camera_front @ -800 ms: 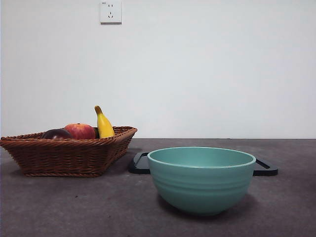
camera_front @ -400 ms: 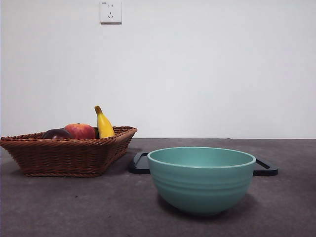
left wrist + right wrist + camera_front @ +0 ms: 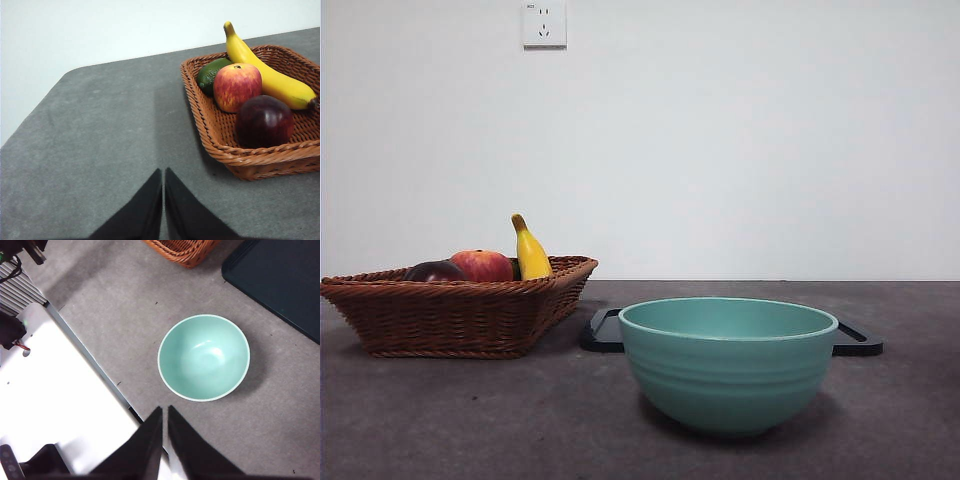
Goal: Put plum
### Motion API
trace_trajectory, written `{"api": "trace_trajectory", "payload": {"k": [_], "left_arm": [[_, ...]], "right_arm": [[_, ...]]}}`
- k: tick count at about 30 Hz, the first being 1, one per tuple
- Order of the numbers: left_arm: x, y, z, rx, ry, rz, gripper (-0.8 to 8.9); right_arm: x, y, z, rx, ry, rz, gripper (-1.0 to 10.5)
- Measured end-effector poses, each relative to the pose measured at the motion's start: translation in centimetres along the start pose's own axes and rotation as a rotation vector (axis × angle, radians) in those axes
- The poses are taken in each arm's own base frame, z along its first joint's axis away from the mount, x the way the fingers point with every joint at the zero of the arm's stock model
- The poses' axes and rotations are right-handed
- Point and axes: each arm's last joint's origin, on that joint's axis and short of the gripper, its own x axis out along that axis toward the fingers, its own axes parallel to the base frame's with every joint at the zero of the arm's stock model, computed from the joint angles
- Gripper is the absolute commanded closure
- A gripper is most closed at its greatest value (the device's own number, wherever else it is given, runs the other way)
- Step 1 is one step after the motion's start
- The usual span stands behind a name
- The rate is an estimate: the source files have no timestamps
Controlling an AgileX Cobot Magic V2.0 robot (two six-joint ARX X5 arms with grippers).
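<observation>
1. Nearest in the front view: teal bowl point(image 3: 728, 362), upright on the grey tabletop point(image 3: 470, 420), right of centre, nothing inside as seen from the right wrist view.
2. Just behind the bowl: flat black tray point(image 3: 858, 340), showing at both sides of the bowl, lying on the tabletop.
3. Left and a little farther back: brown wicker basket point(image 3: 450, 315), well apart from the bowl, its near right corner close to the tray's left end.
4. Inside the basket, at the near left: plum point(image 3: 434, 271), dark maroon, resting against the red-orange apple point(image 3: 482, 265) just to its right.
5. Right of the apple: yellow banana point(image 3: 529, 252), its dark tip rising above the basket rim.
6. Tucked at the basket's far side next to the apple, visible best from the left wrist view: a dark green fruit point(image 3: 212, 75).
7. Farthest back: white wall with a socket point(image 3: 544, 22) high on the left.
8. Left gripper point(image 3: 163, 172): raised over bare tabletop beside the basket, clear of the plum, fingers pressed together, nothing between them.
9. Right gripper point(image 3: 165, 410): high above the tabletop's edge near the bowl, fingers together, holding nothing.
</observation>
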Motion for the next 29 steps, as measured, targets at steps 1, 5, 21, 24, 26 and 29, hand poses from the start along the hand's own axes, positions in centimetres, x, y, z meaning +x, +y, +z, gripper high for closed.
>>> {"api": "trace_trajectory", "payload": {"k": [1, 5, 21, 24, 26, 29], "left_arm": [[0.0, 0.0, 0.0, 0.0, 0.0, 0.0, 8.06], [0.0, 0.0, 0.0, 0.0, 0.0, 0.0, 8.06], [0.0, 0.0, 0.0, 0.0, 0.0, 0.0, 8.06], [0.0, 0.0, 0.0, 0.0, 0.0, 0.0, 8.06], [0.0, 0.0, 0.0, 0.0, 0.0, 0.0, 8.06], [0.0, 0.0, 0.0, 0.0, 0.0, 0.0, 8.06]], "right_arm": [[0.0, 0.0, 0.0, 0.0, 0.0, 0.0, 9.4], [-0.3, 0.0, -0.1, -0.004, -0.012, -0.005, 9.4], [-7.8, -1.7, -1.5, -0.078, -0.689, -0.453, 9.4], [-7.1, -2.6, -3.1, -0.055, -0.723, -0.532, 9.4], [-6.1, -3.3, -4.4, -0.045, -0.741, -0.572, 9.4], [-4.6, -4.4, -6.2, -0.049, -0.774, -0.624, 9.4]]}}
